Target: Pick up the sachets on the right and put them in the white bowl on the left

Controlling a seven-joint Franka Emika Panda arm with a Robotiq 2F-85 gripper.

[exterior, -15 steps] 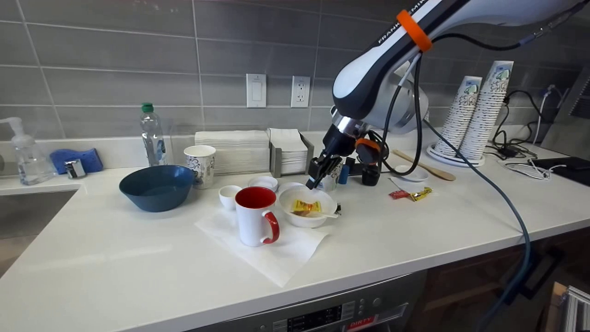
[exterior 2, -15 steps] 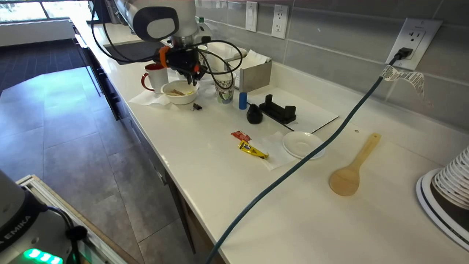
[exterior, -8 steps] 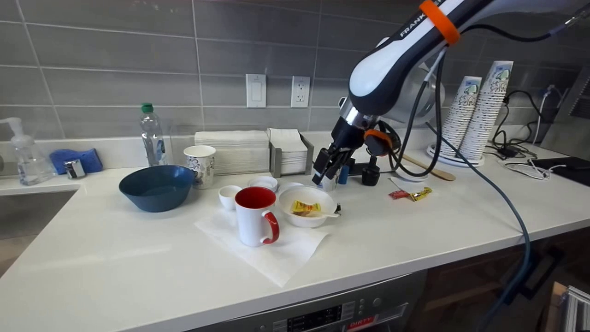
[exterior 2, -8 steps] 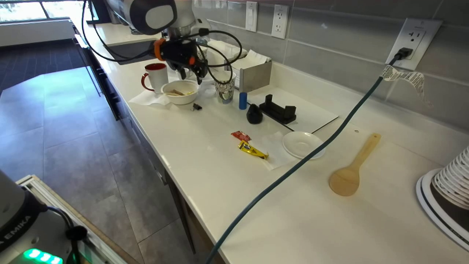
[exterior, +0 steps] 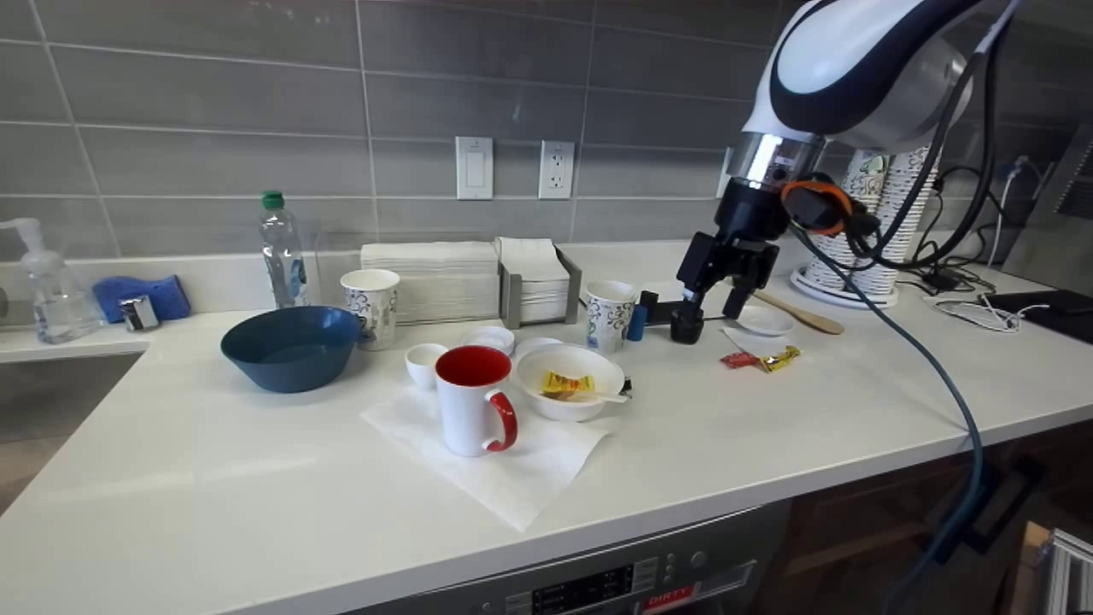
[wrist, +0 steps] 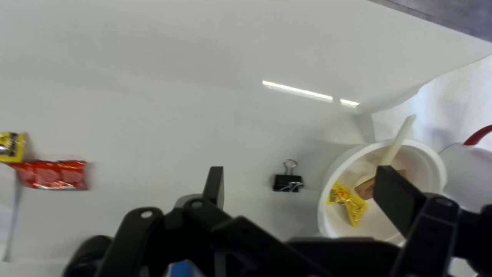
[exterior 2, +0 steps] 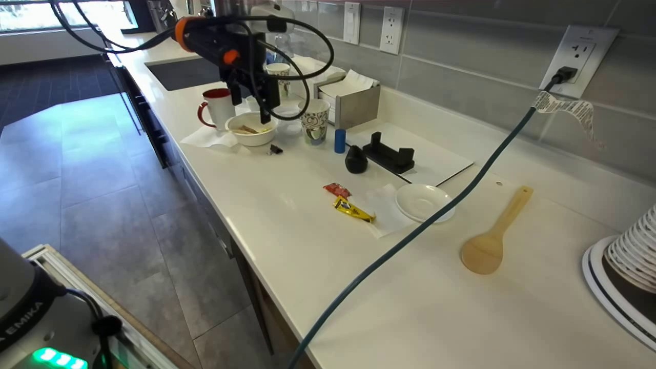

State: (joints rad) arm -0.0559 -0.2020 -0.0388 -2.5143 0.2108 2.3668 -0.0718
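Note:
On the counter lie a red sachet (exterior: 739, 361) and a yellow sachet (exterior: 780, 359), end to end; in the wrist view the red sachet (wrist: 54, 175) and the yellow sachet (wrist: 11, 147) are at the far left, the latter cut off by the frame. The white bowl (exterior: 567, 413) holds a yellow packet (wrist: 348, 203), a brown packet and a pale stick. Its rim (wrist: 323, 215) shows at the right of the wrist view. My gripper (wrist: 300, 169) is open in the air above the counter, nothing between its fingers; the sachets lie to one side of it.
A black binder clip (wrist: 288, 183) sits beside the bowl. Close by stand a red-handled mug (exterior: 465, 418), a patterned cup (exterior: 609, 316), a blue cylinder (exterior 2: 340, 141) and a black holder (exterior 2: 388, 154). A saucer (exterior 2: 420, 202) and a teal cable (exterior 2: 379, 261) are past the sachets.
My gripper has spread from nearly shut to wide. It has moved from above the bowl toward the sachets' side, to the right in an exterior view. Sachets and bowl have stayed put.

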